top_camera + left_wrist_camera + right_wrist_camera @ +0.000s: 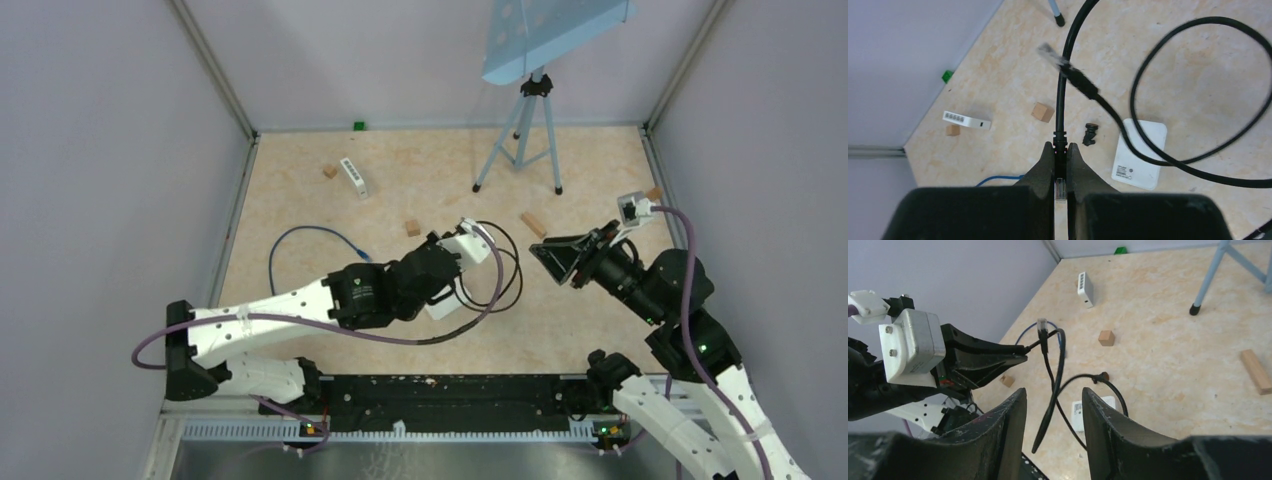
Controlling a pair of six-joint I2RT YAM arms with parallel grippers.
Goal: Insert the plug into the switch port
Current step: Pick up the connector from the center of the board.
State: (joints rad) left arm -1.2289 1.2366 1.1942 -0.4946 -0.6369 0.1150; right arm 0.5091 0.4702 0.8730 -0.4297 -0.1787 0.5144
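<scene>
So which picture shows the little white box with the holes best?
The left wrist view: the switch looks largest there, with its row of ports facing the camera. The right wrist view shows it smaller, ports barely visible. The top view shows it only as a small white bar.

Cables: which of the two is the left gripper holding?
The black cable, clamped at one end in the shut left gripper; the blue cable lies loose and ungripped.
</scene>
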